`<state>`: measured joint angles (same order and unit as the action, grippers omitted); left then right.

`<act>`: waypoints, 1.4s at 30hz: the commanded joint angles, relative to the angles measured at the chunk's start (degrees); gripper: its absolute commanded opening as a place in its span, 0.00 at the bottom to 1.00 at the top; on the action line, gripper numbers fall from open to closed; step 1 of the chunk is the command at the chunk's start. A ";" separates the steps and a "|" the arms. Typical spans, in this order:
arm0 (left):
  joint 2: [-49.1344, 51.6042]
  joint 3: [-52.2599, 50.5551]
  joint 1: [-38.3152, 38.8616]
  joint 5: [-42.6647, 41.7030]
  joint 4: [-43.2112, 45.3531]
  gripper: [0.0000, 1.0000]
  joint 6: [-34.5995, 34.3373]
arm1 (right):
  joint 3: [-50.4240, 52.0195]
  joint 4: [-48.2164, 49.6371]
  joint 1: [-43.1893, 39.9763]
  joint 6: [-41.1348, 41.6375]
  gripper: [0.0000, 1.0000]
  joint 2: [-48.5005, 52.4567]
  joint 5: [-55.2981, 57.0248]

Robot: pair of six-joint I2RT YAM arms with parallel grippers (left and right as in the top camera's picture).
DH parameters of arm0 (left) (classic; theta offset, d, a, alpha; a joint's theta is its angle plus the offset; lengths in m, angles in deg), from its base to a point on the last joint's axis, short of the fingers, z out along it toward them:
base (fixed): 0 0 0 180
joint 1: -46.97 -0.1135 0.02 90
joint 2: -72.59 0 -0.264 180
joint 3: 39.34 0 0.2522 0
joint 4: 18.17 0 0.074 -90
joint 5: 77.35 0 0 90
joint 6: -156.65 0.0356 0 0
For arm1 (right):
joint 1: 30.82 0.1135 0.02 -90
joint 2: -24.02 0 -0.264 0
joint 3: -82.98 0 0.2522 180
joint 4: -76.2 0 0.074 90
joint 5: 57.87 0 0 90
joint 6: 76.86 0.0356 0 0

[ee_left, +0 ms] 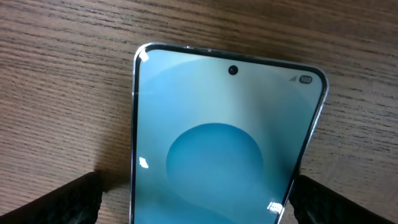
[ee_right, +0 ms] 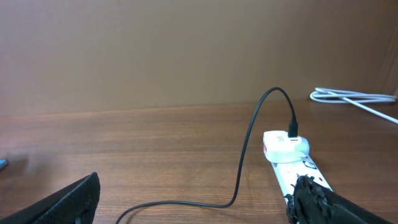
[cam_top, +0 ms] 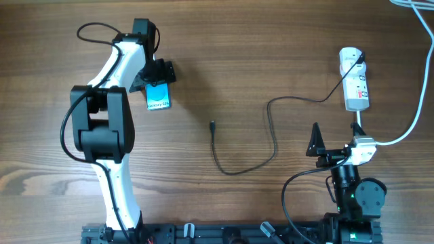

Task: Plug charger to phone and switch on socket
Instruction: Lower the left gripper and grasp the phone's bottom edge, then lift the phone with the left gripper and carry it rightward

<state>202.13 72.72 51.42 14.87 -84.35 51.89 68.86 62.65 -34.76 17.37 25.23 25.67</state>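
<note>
— Where was the phone (cam_top: 158, 99) seen?
— On the desk (cam_top: 224, 54), far left, screen up, between the widely spread fingers of the left hand (ee_left: 199, 200).
— And the rest?
— The charger (cam_top: 271, 146) was plugged into the far end of the socket (cam_top: 354, 80) at the right, its tip left loose mid-desk. The right hand (ee_right: 199, 202) was held wide open by the socket's near end.
</note>
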 commanded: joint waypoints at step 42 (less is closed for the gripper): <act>1.62 -15.61 2.45 -4.79 4.87 0.78 -9.42 | 0.07 0.24 -0.24 0.28 1.00 -0.24 -0.90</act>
<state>195.96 61.16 52.23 16.25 -79.06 40.52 68.86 62.65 -34.76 17.37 25.23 25.67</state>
